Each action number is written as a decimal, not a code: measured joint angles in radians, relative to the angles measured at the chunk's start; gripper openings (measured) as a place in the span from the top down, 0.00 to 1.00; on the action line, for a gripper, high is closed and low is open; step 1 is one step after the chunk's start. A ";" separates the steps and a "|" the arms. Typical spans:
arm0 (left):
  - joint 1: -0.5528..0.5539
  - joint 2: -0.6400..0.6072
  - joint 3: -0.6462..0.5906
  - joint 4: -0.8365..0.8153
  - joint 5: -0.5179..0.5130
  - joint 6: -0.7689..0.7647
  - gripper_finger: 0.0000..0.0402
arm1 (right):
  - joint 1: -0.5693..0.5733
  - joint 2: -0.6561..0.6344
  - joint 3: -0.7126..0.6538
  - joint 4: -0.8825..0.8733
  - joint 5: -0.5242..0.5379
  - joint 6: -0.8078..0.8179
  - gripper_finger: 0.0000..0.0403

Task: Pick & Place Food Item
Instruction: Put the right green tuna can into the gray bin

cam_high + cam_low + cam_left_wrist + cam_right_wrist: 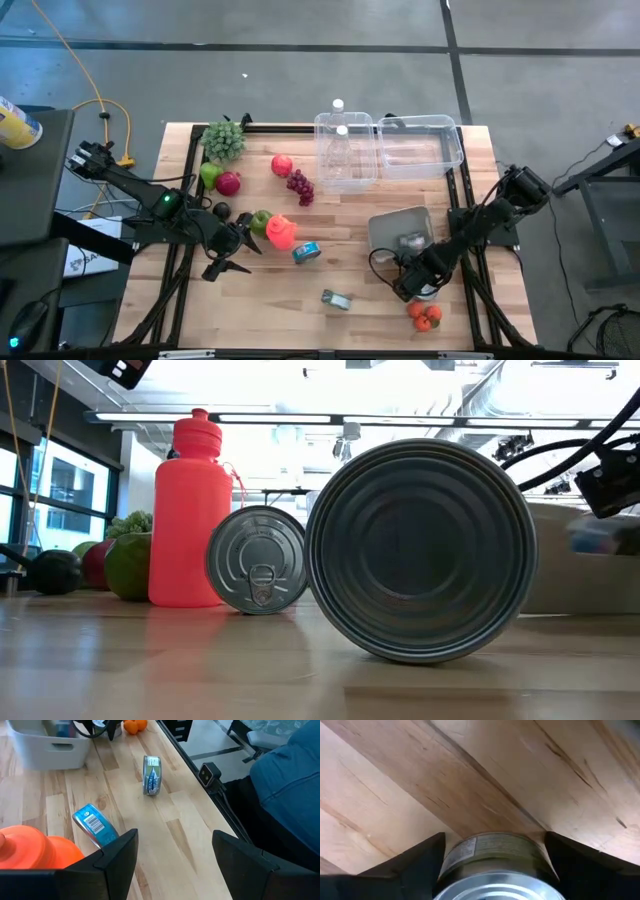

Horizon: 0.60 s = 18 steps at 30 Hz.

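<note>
Two matte-black jointed arms, looping black cables, a green indicator light on the left arm (165, 201).

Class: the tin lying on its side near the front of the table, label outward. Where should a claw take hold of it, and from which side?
Grip the tin across its two flat ends, coming straight down from above. It lies on its side, so the curved wall could roll away from the fingers, while the flat ends give parallel faces. The table around it is open.
</note>
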 joint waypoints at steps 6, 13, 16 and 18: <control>0.000 0.000 0.000 0.000 0.000 0.000 0.39 | 0.000 0.001 0.000 -0.023 -0.002 0.000 0.41; 0.000 0.000 0.000 0.000 0.000 0.000 0.39 | 0.000 0.002 0.000 -0.032 -0.008 -0.006 0.72; 0.000 0.000 0.000 0.000 0.000 0.000 0.39 | 0.001 0.002 0.000 -0.039 0.015 -0.017 0.82; 0.000 0.000 0.000 0.000 0.000 0.000 0.39 | 0.002 0.002 0.001 -0.049 0.032 -0.017 0.87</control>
